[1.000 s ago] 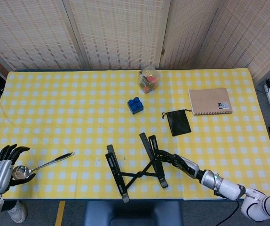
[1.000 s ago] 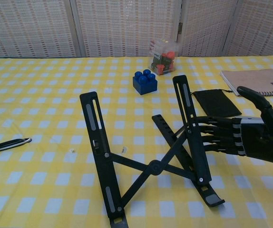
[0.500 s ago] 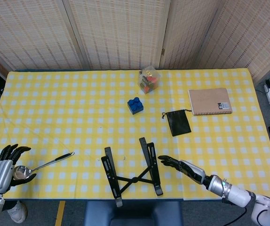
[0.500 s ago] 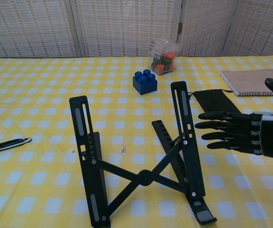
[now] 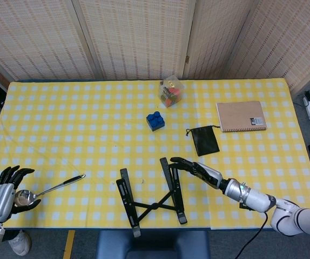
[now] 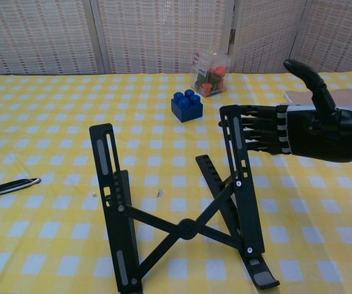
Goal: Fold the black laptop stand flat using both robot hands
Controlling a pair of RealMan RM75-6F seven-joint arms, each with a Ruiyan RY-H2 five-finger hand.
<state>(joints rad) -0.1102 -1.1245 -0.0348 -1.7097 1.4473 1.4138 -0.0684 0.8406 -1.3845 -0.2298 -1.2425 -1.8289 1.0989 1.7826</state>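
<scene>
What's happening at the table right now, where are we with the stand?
The black laptop stand sits near the front edge of the table, its two rails upright and its cross-brace spread, so it is not folded flat. The right hand is at the top of the stand's right rail, fingers extended against it, thumb up, without a clear grip. The left hand rests far off at the table's left corner, by the spoon.

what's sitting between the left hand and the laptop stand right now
Only the spoon: its bowl lies by the left hand and its handle points toward the laptop stand. Past the handle's tip, only bare tablecloth shows. The right hand is already at the stand's right rail.
</scene>
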